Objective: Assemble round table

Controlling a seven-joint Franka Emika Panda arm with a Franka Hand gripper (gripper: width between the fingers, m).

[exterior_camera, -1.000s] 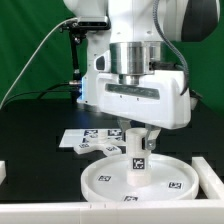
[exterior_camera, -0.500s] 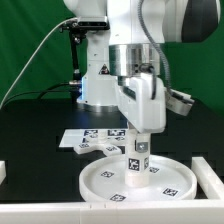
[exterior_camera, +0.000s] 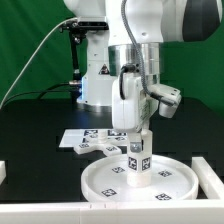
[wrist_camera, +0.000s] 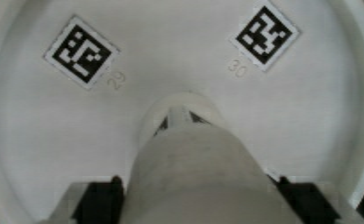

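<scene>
The large round rimmed disc lies flat on the black table at the front. The short thick cylinder stands upright in the disc's middle, tags on its side. My gripper comes down from above and is shut on the cylinder's upper part. In the wrist view the cylinder runs between the two dark fingers toward the disc floor, where two tags show. The small cross-shaped piece lies behind the disc toward the exterior view's left.
The marker board lies on the table behind the disc. A white wall stands at the exterior view's right edge and a white ledge runs along the front. The arm's base stands at the back.
The wrist has turned about its vertical axis over the last second, and the cylinder's tags have turned with it. The cylinder stays upright on the disc's middle.
</scene>
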